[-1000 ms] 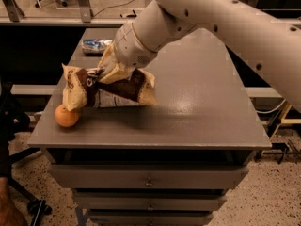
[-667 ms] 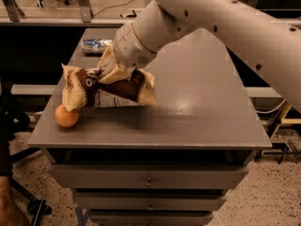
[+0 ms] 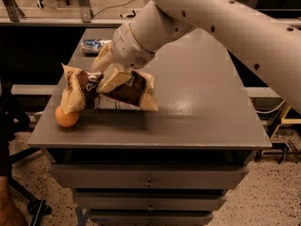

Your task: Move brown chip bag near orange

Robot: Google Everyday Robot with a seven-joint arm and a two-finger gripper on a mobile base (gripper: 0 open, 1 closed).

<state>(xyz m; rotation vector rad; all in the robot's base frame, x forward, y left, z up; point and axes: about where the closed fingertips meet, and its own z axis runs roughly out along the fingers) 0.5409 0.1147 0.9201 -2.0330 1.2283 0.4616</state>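
The brown chip bag is lying on the left part of the gray table, and its pale end is poking out just over the orange, so it looks to be where it should go. The gripper is letting go of the bag's top edge, wide open and still opening. The big white arm is reaching down from the upper right, its wrist bending toward the bag.

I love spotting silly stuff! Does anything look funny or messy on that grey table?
The crinkled brown chip bag leans tilted, one end over the small round orange, with the robot's gripper on it. A silver-blue can lies tipped over behind.
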